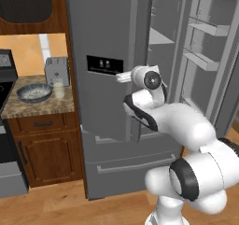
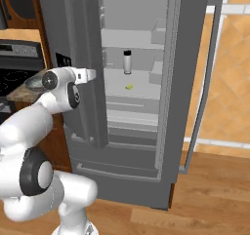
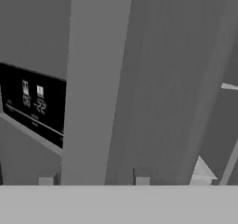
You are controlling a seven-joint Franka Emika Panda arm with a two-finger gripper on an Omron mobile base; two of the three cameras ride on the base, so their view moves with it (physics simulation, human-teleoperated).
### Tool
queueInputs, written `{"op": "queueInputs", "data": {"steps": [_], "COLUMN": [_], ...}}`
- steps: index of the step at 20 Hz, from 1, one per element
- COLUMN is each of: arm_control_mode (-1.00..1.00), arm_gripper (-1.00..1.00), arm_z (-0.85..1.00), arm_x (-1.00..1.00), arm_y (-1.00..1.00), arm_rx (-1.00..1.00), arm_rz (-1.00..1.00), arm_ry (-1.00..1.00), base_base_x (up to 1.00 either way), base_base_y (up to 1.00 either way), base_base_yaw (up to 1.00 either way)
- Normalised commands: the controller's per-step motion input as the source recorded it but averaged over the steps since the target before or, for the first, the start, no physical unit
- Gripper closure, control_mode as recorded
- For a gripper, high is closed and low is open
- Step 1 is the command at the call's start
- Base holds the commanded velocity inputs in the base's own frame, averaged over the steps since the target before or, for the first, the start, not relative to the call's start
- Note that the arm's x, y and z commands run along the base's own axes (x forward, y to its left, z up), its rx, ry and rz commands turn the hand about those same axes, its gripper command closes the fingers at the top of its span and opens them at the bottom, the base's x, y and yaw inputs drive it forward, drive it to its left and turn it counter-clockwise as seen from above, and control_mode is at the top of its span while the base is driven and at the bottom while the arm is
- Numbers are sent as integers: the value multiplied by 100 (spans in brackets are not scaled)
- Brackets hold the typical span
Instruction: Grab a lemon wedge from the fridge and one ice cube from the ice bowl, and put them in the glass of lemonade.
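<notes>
1. The claw (image 2: 93, 74) is hovering just in front of the fridge's (image 1: 107, 42) partly open left door, facing its vertical handle (image 3: 88, 79) and the black dispenser panel (image 1: 105, 64); whether its fingers are apart or together cannot be told.
2. The lemon wedge (image 2: 129, 87) is lying on a middle shelf inside the open right half, below a small canister (image 2: 127, 61).
3. Reaching from here, the arm is risking clipping the partly open left door's edge, since the wedge sits off to the right.
4. The sliver is tiny, so a pinch could be slipping off it.
5. The ice bowl (image 1: 34, 92) and glass of lemonade (image 1: 59, 89) are waiting on the counter (image 1: 42, 106) beside the toaster (image 1: 57, 70).
</notes>
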Motion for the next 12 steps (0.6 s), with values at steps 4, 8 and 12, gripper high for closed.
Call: {"op": "queueInputs", "data": {"steps": [4,8,12], "arm_control_mode": [-100,-100,-100], "arm_gripper": [100,-100,-100], "arm_z": [100,100,100], "arm_x": [-100,-100,-100], "arm_y": [56,63,28], "arm_rx": [-14,-17,-8], "arm_rz": [0,0,0], "arm_ry": [-13,-8,-2], "base_base_x": [0,0,0], "base_base_y": [0,0,0], "base_base_yaw": [0,0,0]}}
